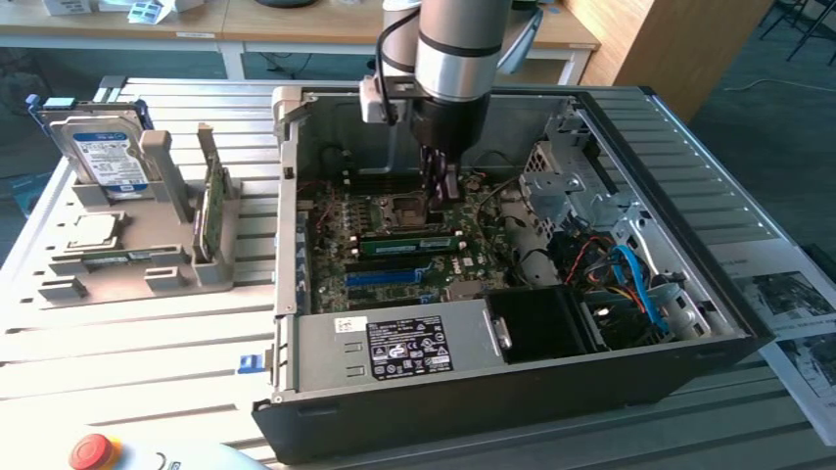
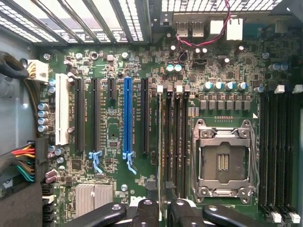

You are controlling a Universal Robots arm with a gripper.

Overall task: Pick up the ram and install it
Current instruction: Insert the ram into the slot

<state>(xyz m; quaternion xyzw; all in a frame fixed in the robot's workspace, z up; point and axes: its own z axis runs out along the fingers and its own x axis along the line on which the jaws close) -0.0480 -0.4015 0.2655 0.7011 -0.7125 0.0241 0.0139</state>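
Observation:
The ram (image 1: 407, 243) is a long green stick that lies along a memory slot of the motherboard, just on the near side of the empty CPU socket (image 1: 398, 208) in the exterior view. My gripper (image 1: 441, 191) hangs inside the open computer case, above the board near the stick's end on the exterior view's right. Its fingers point down with a narrow gap and nothing green between them. The wrist view looks straight down on the dark memory slots (image 2: 175, 142) beside the CPU socket (image 2: 222, 158), with my gripper (image 2: 163, 210) over their end.
The case walls (image 1: 281, 196) ring the board, with a grey power supply (image 1: 405, 348) at the near side and blue cables on the exterior view's right. On the exterior view's left a grey holder (image 1: 157, 264) carries a hard drive (image 1: 105, 147) and a second green stick (image 1: 209, 211).

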